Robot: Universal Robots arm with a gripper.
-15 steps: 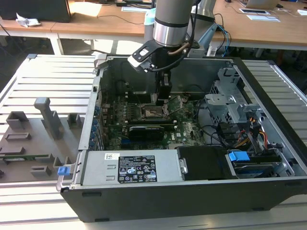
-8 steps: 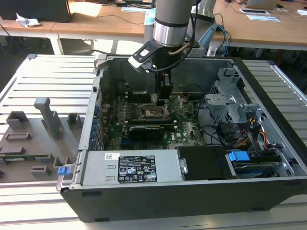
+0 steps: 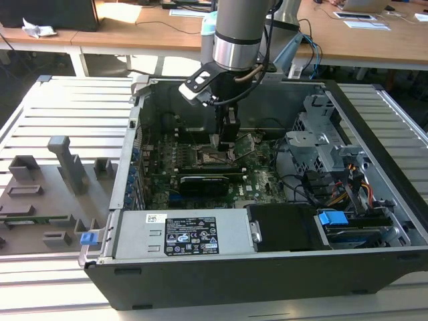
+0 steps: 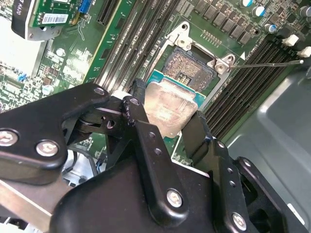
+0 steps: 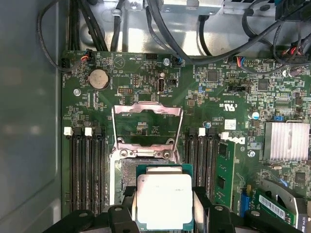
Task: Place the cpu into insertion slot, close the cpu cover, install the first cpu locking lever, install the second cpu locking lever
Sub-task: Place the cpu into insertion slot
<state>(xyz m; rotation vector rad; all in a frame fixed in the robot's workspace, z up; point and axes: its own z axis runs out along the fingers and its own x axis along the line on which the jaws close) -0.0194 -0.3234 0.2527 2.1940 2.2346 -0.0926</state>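
The gripper (image 4: 167, 111) pinches the cpu (image 4: 170, 108) by two opposite edges between its black fingers (image 4: 139, 104), silver-grey metal top facing the camera in both wrist views. In the first wrist view the cpu (image 5: 164, 200) overlaps the near edge of the insertion slot (image 5: 127, 175), so part of the dark socket bed still shows beyond it. Whether the chip touches the slot cannot be told. The cpu cover (image 5: 146, 108) stands swung open on the far side of the insertion slot, and green motherboard (image 5: 146, 73) shows through its square window. Long black memory slots (image 5: 87, 170) flank the insertion slot on both sides. In the second wrist view a thin metal locking lever (image 4: 272, 63) reaches out from a corner of the insertion slot (image 4: 192, 65), free of any catch. In the exterior view the arm reaches down into the open computer case (image 3: 267, 281), which lies on a slatted metal surface (image 3: 67, 114), with the gripper (image 3: 224, 140) just above the insertion slot (image 3: 210, 158).
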